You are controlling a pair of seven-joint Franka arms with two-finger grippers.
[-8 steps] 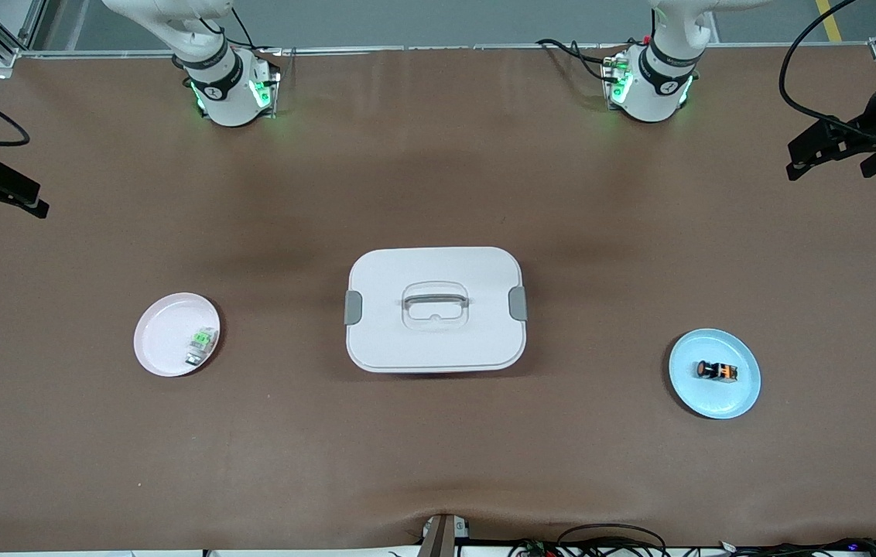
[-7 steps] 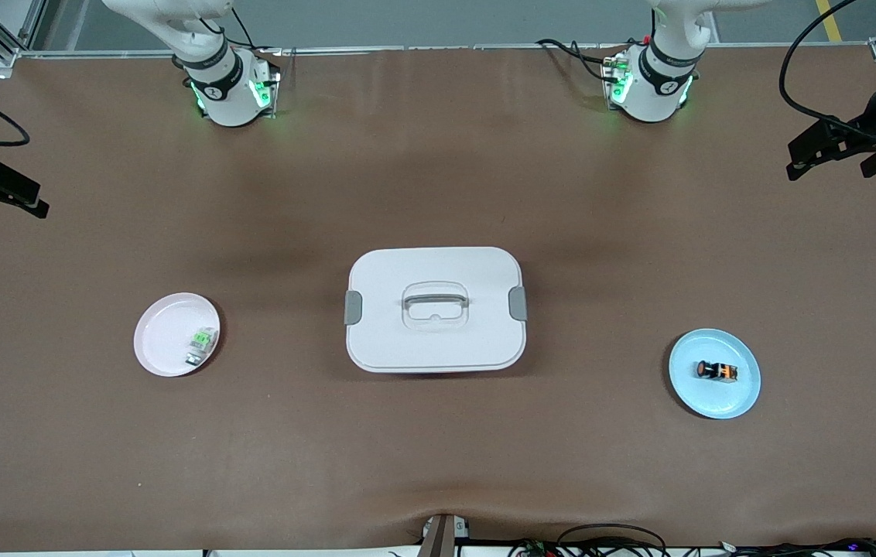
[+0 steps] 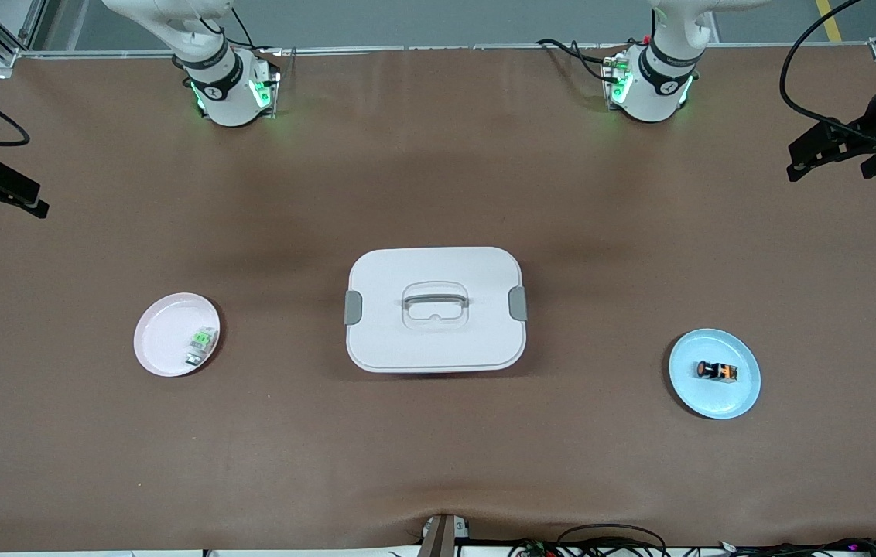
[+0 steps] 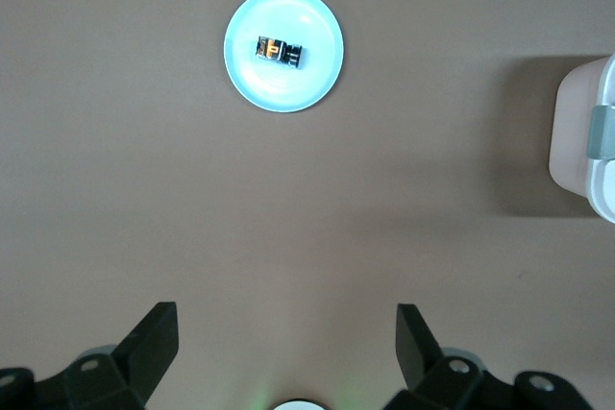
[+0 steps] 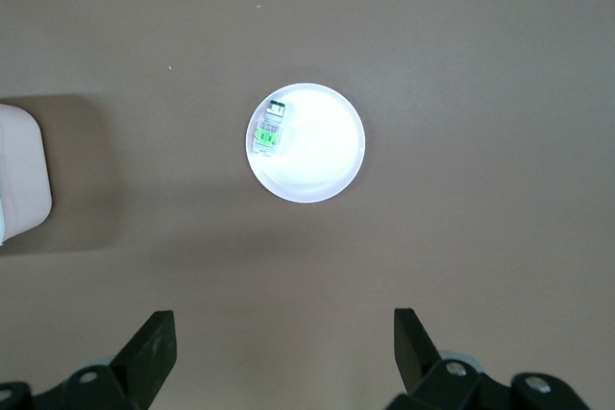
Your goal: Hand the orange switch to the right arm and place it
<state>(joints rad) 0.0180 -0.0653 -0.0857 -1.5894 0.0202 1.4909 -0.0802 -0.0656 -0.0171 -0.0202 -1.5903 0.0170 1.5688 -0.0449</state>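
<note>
The orange switch (image 3: 717,370) is a tiny black cylinder with an orange cap. It lies on its side on a light blue plate (image 3: 740,398) toward the left arm's end of the table, and also shows in the left wrist view (image 4: 280,50). My left gripper (image 4: 288,333) is open and empty, high over bare table beside that plate; it shows at the front view's edge (image 3: 825,147). My right gripper (image 5: 283,338) is open and empty, high over the table near the pink plate; it shows at the other edge (image 3: 5,189).
A white lidded box (image 3: 435,309) with a handle and grey clips stands mid-table. A pink plate (image 3: 163,340) toward the right arm's end holds a small green-and-silver part (image 3: 201,345). The table is brown.
The left arm's hand has shifted very slightly at the front view's edge. The switch, plates, box and right arm have not moved.
</note>
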